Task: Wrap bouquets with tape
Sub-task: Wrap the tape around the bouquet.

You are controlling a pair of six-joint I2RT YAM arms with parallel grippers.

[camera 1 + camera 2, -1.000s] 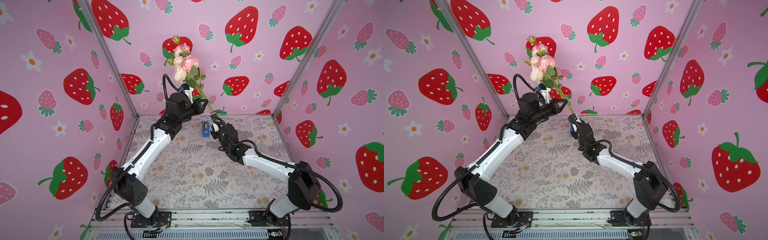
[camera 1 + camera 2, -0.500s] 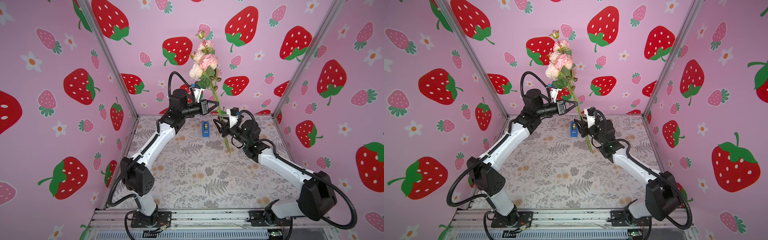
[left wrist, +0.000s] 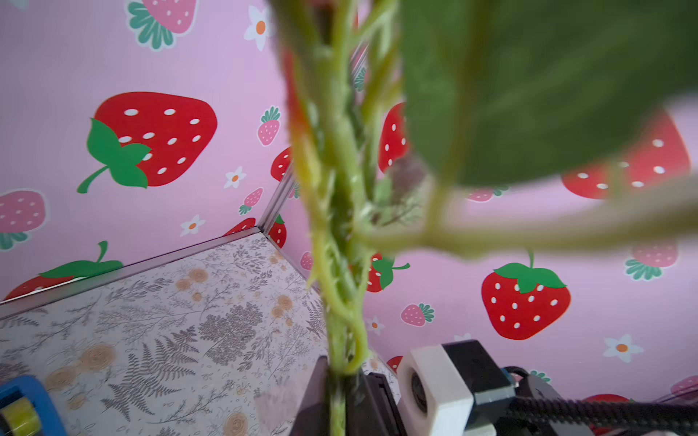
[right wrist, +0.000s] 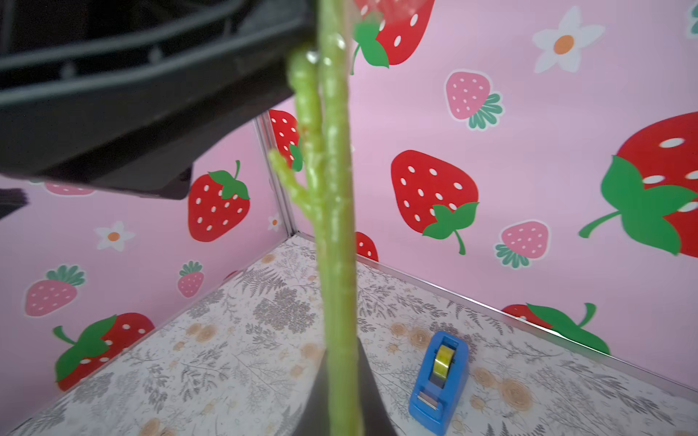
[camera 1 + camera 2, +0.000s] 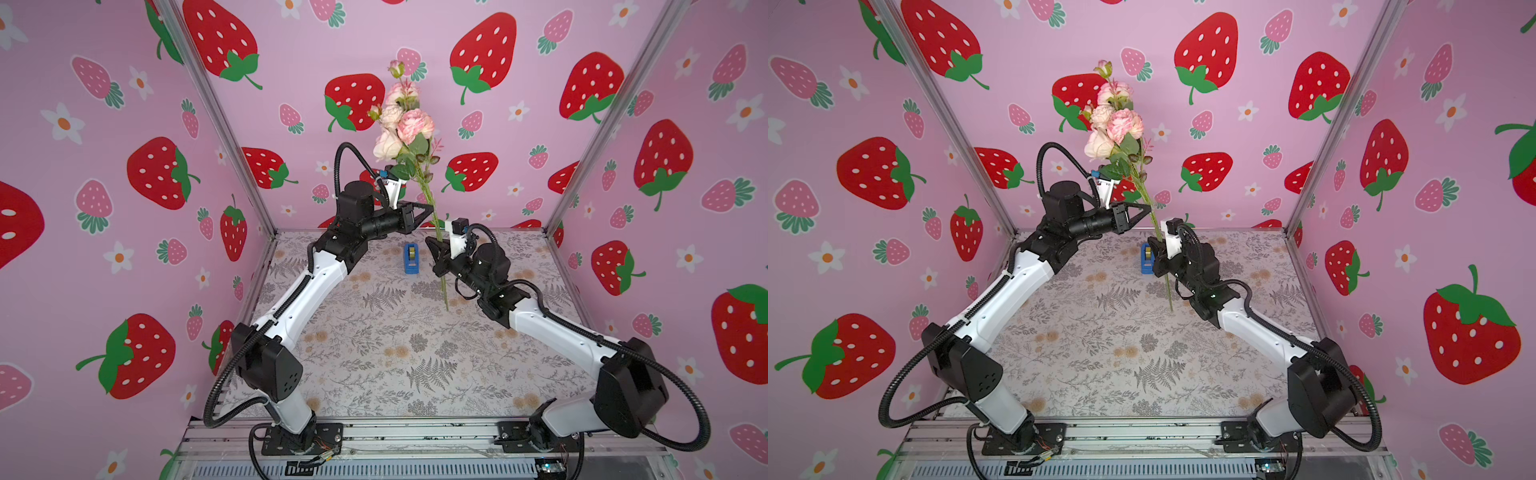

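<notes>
Standing nearly upright in the middle of the frame in both top views, the bouquet [image 5: 409, 129] [image 5: 1121, 124] lifts its pale pink and cream blooms high against the strawberry-print back wall [image 5: 291, 50]. Its thin green stems run down and slightly to the right.

The left hand [image 5: 432, 206] reaches in from the left at mid-frame. Its black fingers taper to a point at the stems just below the leaves. They lie close on either side, but I cannot tell whether they press on the stems or merely flank them.

The right hand [image 5: 437, 255] comes in from the right, lower down, and is pinched on the stems. The right wrist view shows the bouquet [image 4: 336, 226] as stems running straight between its dark fingers. Below that grip the stem ends hang toward the fern-printed surface [image 5: 374, 340]; whether they touch it cannot be made out.

The tape [image 5: 411, 258], a blue dispenser with a yellowish roll, stands on the surface just left of the right hand, apart from both hands. In a top view the tape [image 5: 1145, 268] is partly covered by the right hand.

The left wrist view shows the bouquet [image 3: 340, 226] close and blurred. A large green leaf [image 3: 528, 94] lies across it, and the right arm's white camera housing [image 3: 434, 389] sits beside the stems.
</notes>
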